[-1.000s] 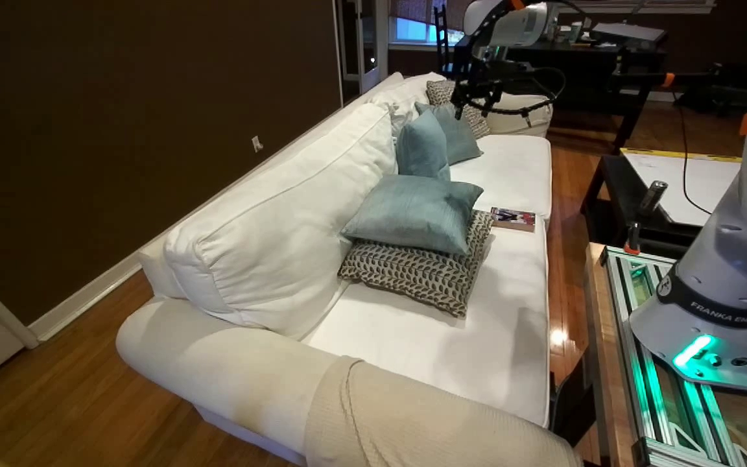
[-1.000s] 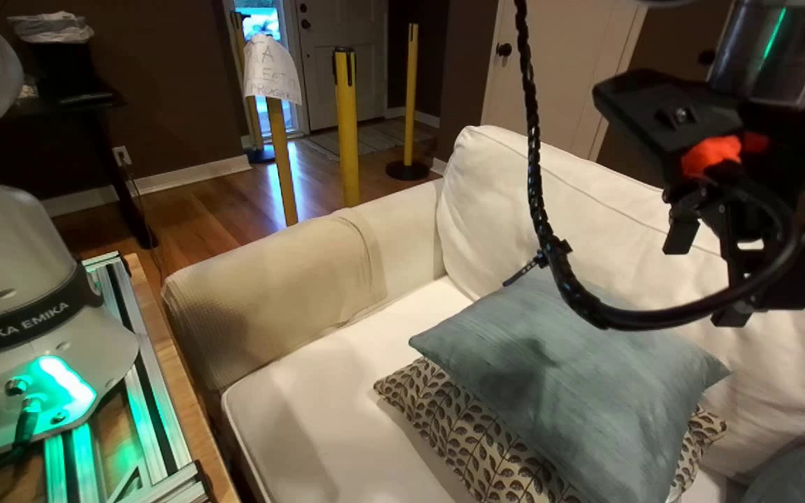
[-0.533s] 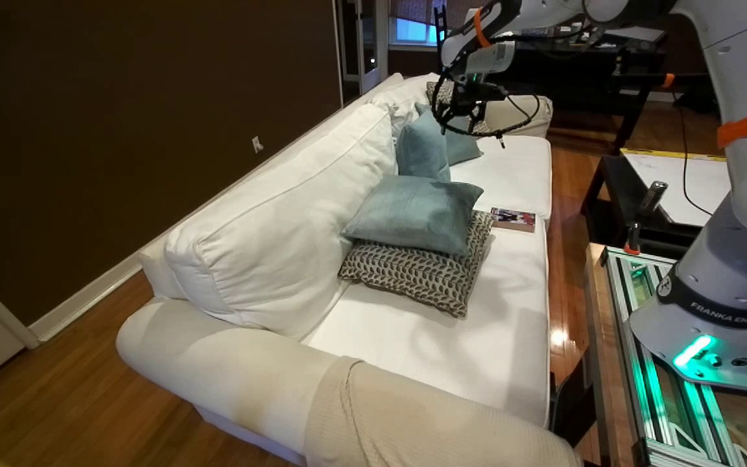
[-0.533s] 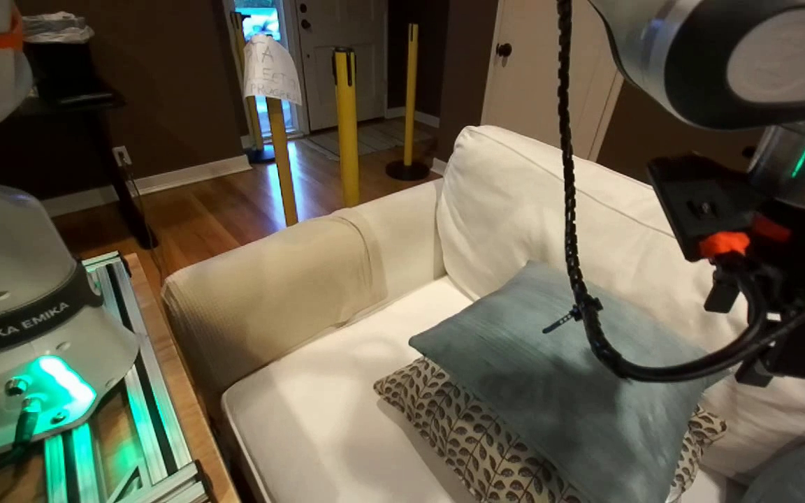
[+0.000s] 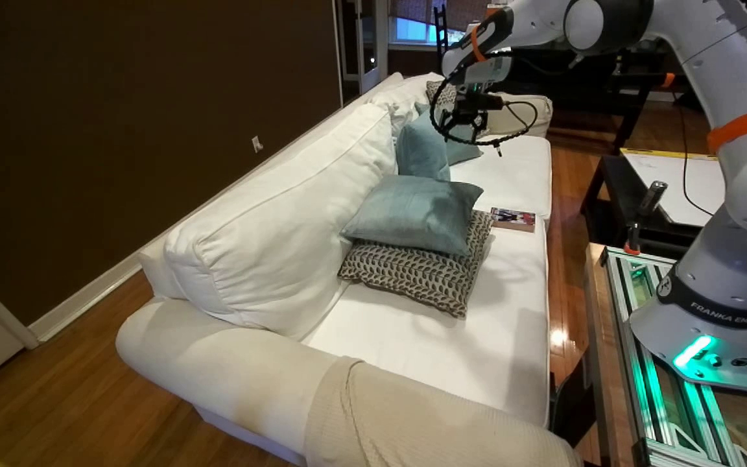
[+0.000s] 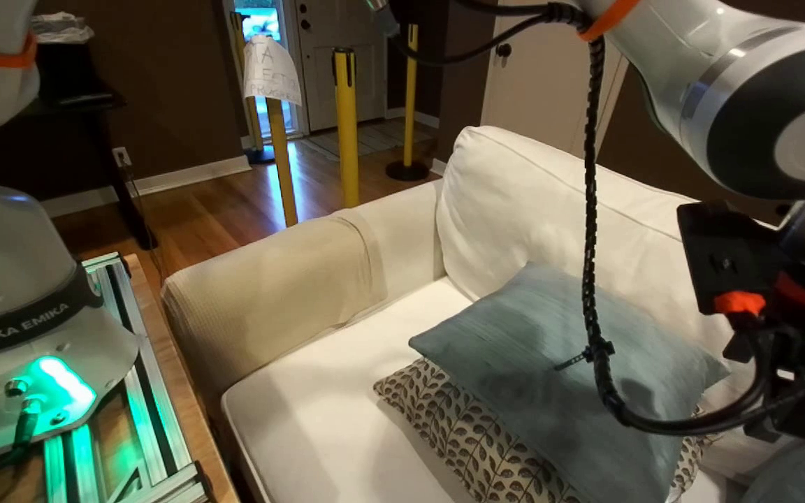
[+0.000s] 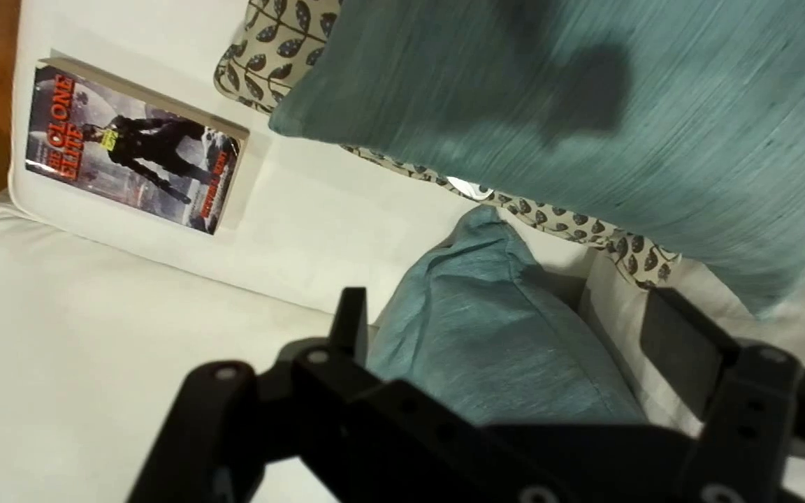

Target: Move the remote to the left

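Note:
No remote shows clearly in any view. A small white object with a dark spot [image 7: 470, 188] peeks out from under the pillows in the wrist view; most of it is hidden and I cannot tell whether it is the remote. My gripper [image 7: 518, 328] is open and empty, its fingers wide apart above a blue pillow [image 7: 500, 335] that leans on the sofa back. The gripper also shows in both exterior views [image 5: 463, 133] [image 6: 783, 412], in the air over the sofa, apart from the cushions.
A paperback book [image 7: 130, 147] lies on the white sofa seat [image 5: 464, 344] near its front edge. A blue pillow [image 5: 412, 214] lies on a leaf-patterned pillow [image 5: 412, 275]. The sofa backrest [image 5: 283, 227] rises behind. A cable loop [image 6: 654, 423] hangs beside the gripper.
The arm has swung out over the sofa and the gripper has come down. In the exterior views it moved down, leftward in one and rightward in another. Pillows and book have not moved.

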### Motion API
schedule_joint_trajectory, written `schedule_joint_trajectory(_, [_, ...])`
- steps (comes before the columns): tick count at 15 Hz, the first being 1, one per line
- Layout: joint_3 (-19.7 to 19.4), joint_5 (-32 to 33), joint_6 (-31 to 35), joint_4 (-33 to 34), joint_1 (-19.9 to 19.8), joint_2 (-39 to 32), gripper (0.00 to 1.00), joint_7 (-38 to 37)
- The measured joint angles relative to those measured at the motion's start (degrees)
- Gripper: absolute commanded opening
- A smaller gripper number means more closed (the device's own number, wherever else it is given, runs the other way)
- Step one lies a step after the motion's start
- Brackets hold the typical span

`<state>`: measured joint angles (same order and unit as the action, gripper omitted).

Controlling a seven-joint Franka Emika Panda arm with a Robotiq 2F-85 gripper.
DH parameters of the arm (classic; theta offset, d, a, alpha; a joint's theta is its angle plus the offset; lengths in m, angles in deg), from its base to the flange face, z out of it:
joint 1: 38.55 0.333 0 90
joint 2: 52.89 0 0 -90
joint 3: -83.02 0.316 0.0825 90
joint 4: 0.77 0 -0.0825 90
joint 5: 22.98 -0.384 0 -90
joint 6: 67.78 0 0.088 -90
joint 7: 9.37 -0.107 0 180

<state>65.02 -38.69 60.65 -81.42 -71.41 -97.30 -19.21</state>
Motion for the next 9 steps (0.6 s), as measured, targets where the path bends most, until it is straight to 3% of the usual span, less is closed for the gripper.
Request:
schedule_joint_trajectory(5, [-0.1,0.8,0.0,0.3,0.1,-0.6,1.0,-1.8])
schedule_joint_trajectory(9, [0.9,-0.3,-1.6,3.9,-1.2,-4.9,1.0,-4.9])
